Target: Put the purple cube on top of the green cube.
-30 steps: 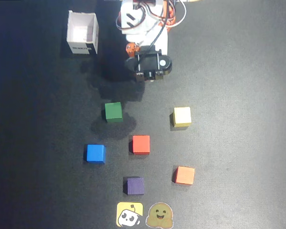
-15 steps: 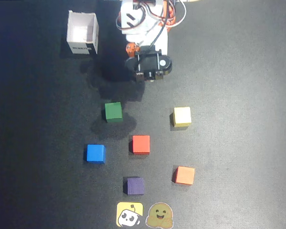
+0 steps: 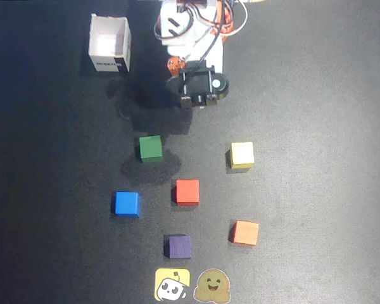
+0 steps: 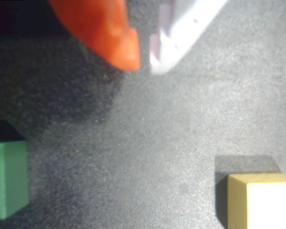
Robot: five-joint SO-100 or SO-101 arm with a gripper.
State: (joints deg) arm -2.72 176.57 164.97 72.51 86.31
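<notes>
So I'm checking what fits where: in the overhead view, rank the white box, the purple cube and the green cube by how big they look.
1. White box, clearly largest.
2. Green cube and purple cube: they look about the same size, so no ranking between them.

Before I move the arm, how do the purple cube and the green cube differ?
The purple cube is dark purple; the green cube is dark green. In the overhead view the green one lies nearer the arm's base, the purple one far down by the stickers. The green one also shows in the wrist view; the purple does not. Both look equal-sized, matte, untouched.
</notes>
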